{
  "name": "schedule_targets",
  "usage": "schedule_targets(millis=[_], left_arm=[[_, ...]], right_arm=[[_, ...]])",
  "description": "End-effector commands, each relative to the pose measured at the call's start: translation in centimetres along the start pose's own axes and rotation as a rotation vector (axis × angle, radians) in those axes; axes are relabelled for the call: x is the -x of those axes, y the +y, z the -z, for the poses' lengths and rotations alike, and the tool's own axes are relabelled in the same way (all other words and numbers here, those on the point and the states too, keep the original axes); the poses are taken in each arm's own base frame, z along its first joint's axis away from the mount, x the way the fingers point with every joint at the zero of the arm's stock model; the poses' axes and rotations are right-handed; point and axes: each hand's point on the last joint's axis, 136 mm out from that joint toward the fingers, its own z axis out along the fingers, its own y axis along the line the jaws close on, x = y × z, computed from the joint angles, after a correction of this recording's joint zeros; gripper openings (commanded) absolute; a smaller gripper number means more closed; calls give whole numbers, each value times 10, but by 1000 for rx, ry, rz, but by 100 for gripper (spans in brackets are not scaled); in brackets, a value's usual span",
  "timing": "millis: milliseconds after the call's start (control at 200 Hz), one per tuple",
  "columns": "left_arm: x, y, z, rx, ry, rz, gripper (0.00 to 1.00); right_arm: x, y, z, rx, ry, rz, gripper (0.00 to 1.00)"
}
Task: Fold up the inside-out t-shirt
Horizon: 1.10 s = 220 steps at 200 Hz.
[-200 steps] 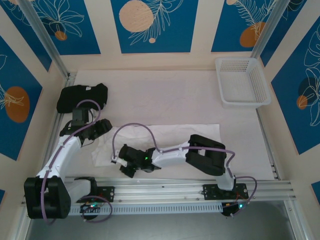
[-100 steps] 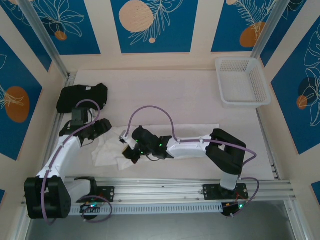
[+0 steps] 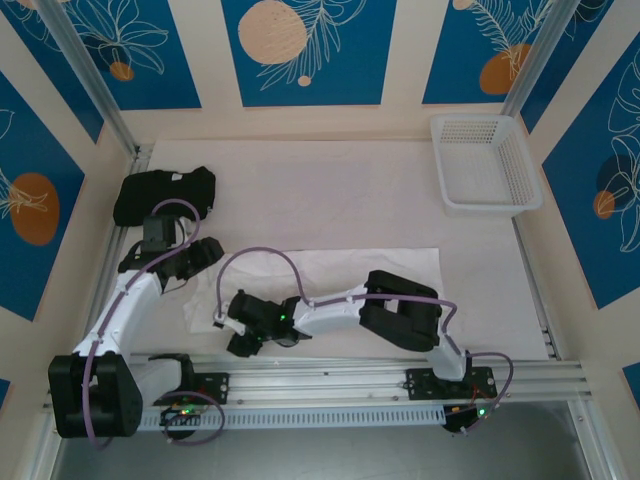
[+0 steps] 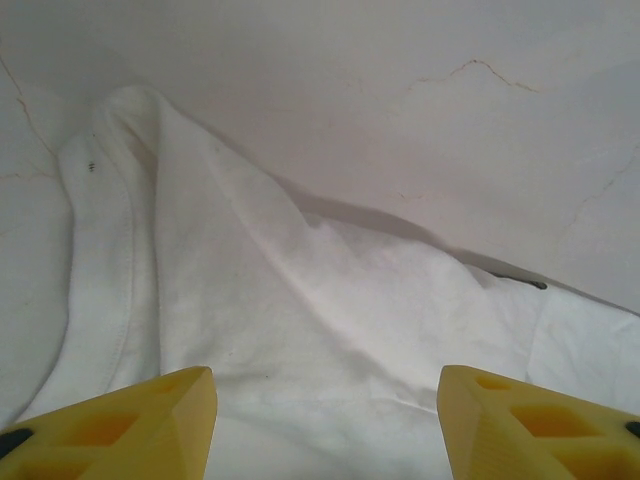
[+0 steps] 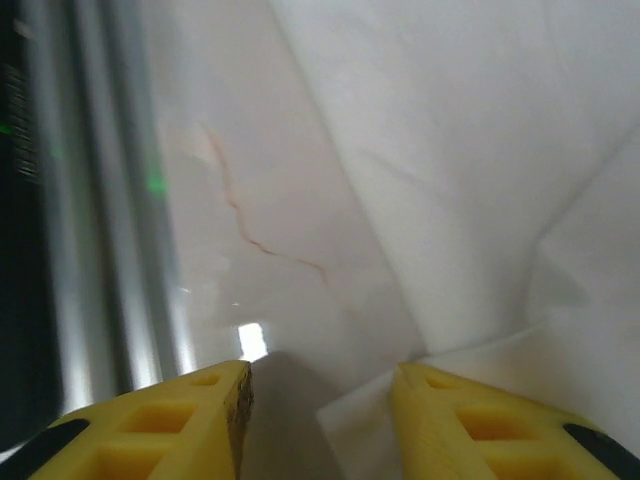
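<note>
Right wrist view: the right hand (image 5: 320, 388) has its two yellow fingers (image 5: 165, 420) set a moderate gap apart with nothing gripped between them. Through the gap show bare tabletop and a low corner of the plain white, thin cotton inside-out t-shirt (image 5: 480, 150). The shirt fills the right half of the frame, one smooth layer lying over another. A silver aluminium rail (image 5: 100, 200) runs down the left edge.

From the left wrist, the left hand (image 4: 325, 392) stands partly open, one yellow fingertip in each lower corner, hanging over wrinkled white fabric. A hemmed edge curves down the left side, and pale tabletop (image 4: 400, 100) lies across the top of the frame.

In the top external view the t-shirt lies spread flat in the lower middle of the frame. The right hand is at its lower left corner, near the rail, and the left hand is just beside its upper left edge. A black folded garment (image 3: 165, 195) sits at the middle left, well apart from a white plastic mesh basket (image 3: 485, 165) at the upper right.
</note>
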Motion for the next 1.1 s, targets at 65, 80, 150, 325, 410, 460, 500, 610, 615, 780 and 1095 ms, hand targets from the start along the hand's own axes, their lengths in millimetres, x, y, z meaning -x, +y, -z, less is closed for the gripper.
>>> schedule_targets(millis=[65, 80, 150, 325, 410, 460, 500, 610, 615, 780, 1095], left_arm=[[4, -3, 3, -29, -17, 5, 60], [4, -3, 3, -30, -17, 5, 60], [4, -4, 3, -32, -17, 5, 60], [4, -4, 4, -35, -20, 3, 60], [4, -5, 4, -36, -19, 4, 60], [4, -4, 4, -36, -20, 4, 60], [5, -4, 4, -36, -20, 5, 60], [5, -5, 3, -40, -20, 5, 60], [5, -5, 3, -41, -21, 5, 60], [5, -5, 4, -41, -22, 5, 60], [8, -4, 9, -30, -39, 7, 60]], right_arm=[[-26, -13, -8, -96, 87, 37, 39], [-27, -13, -8, -100, 88, 39, 37], [-28, -13, -6, -113, 84, 48, 25], [-8, -10, 16, -81, 5, 22, 2], [9, -8, 34, -20, -62, -35, 0], [19, -7, 46, 34, -102, -68, 0], [25, -6, 54, 69, -129, -95, 0], [35, -9, 68, 135, -169, -152, 0], [36, -8, 69, 138, -171, -154, 0], [40, -25, 77, 190, -185, -273, 0], [17, -97, 66, 161, -108, -587, 0]])
